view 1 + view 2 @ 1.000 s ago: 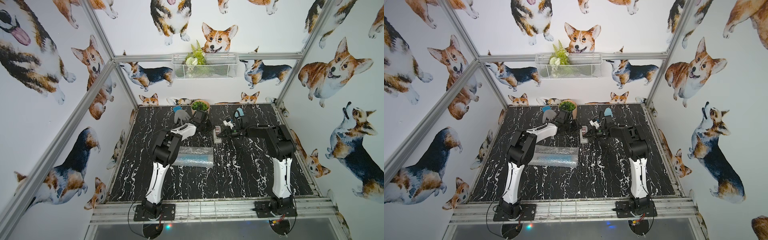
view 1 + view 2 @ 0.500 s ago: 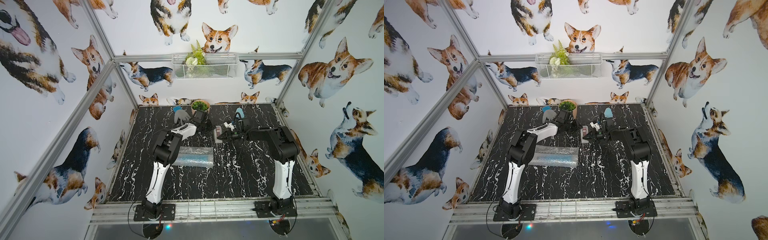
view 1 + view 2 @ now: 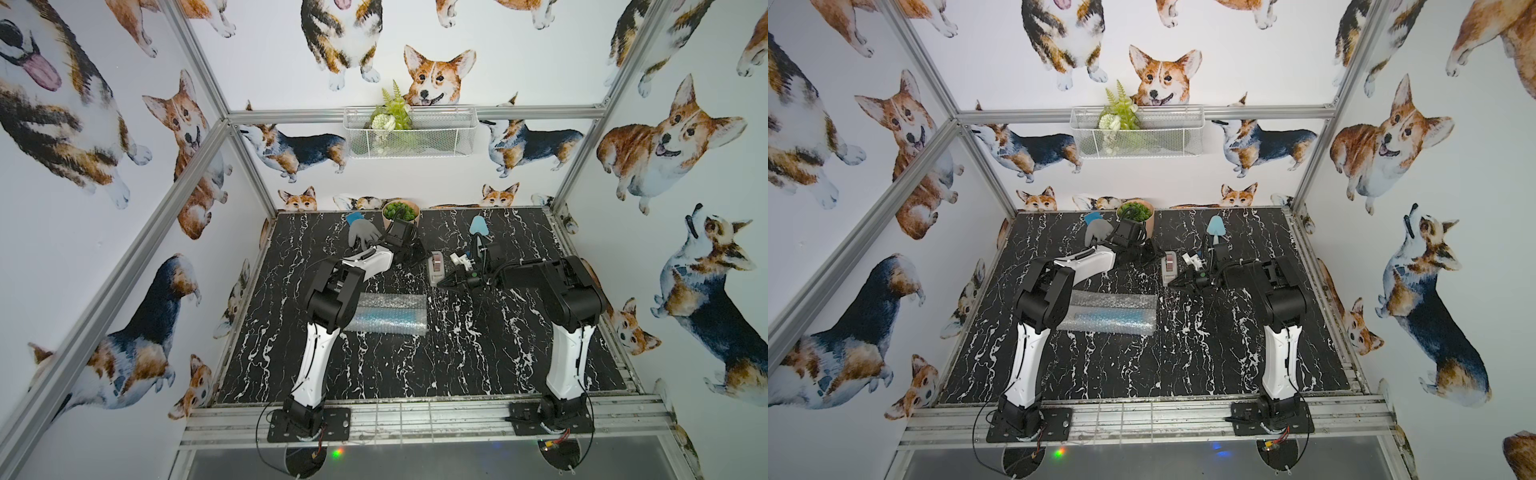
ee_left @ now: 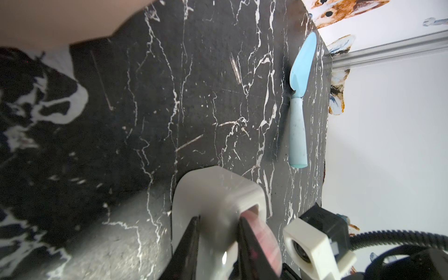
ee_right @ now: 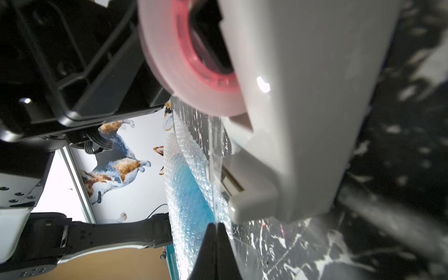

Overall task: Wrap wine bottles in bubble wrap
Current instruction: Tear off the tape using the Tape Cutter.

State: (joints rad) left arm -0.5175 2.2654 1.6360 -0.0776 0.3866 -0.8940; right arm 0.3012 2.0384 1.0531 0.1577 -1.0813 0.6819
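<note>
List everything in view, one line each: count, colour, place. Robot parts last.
wine bottle: one, blue, lying mid-table inside the wrap
clear bubble wrap sheet: one, whitish, rolled around the bottle
plastic tape dispenser with pink roll: one, grey, between the grippers
work glove with blue cuff: one, grey, back of table
round pot of green plant: one, tan, back edge
plastic trowel: one, light blue, back right
wire basket with fern: one, white, back wall
marble-patterned table: one, black
left gripper: black, clamped on the dispenser
right gripper: black, shut on clear tape strip
</note>
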